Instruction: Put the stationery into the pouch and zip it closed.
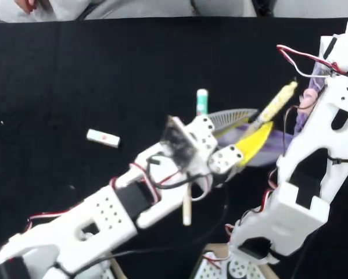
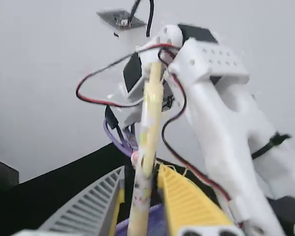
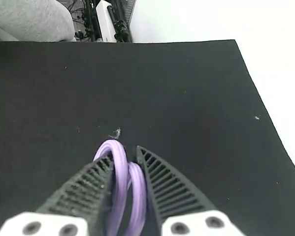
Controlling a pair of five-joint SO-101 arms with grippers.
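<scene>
My left gripper [image 1: 262, 119], with one grey and one yellow finger, is opening to let go of a pale yellow pen [image 1: 278, 100] over the purple pouch [image 1: 275, 148]. In the left wrist view the pen [image 2: 148, 132] runs between the fingers of that gripper [image 2: 141, 169], with the pouch [image 2: 152, 223] below. My right gripper [image 3: 125, 155] is shut on the pouch's purple loop [image 3: 118, 177], lifted at the table's right side [image 1: 306, 102]. A green-and-white glue stick [image 1: 202, 102] lies behind the left gripper. A white eraser [image 1: 103, 138] lies to the left. A beige pen pokes out from under the left arm.
Everything rests on a black table mat [image 1: 104, 70]. The right arm's white body [image 1: 301, 192] stands close beside the left gripper. A person's clothing shows along the far edge [image 1: 75, 7]. Open mat lies at the far left and back.
</scene>
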